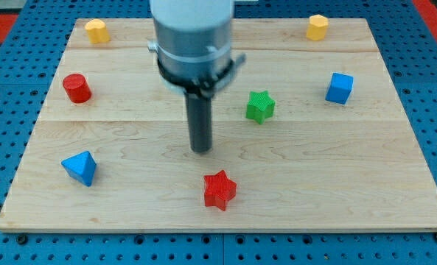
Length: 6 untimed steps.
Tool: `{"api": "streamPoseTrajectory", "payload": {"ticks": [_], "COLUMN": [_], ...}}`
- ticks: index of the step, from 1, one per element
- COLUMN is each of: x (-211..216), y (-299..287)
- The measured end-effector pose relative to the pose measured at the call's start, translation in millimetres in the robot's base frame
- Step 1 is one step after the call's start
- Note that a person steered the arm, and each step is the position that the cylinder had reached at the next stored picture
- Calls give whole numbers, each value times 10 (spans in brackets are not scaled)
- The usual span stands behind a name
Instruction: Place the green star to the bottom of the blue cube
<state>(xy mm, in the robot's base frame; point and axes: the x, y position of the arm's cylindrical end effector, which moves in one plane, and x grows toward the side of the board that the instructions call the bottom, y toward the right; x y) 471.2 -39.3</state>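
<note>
The green star (260, 106) lies right of the board's middle. The blue cube (339, 87) sits further to the view's right and slightly higher, apart from the star. My tip (201, 149) rests on the board to the lower left of the green star, with a clear gap between them, and above the red star (219, 190). The arm's grey body hides part of the board's top middle.
A red cylinder (77, 87) is at the left. A blue triangular block (80, 168) is at the lower left. A yellow block (96, 31) is at the top left and another yellow block (317, 26) at the top right. The wooden board (365, 191) lies on blue pegboard.
</note>
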Motion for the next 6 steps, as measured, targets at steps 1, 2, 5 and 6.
{"api": "streamPoseTrajectory", "payload": {"ticks": [1, 2, 5, 6], "x": [-635, -646, 8, 338], "y": [-60, 811, 2133, 2110]}}
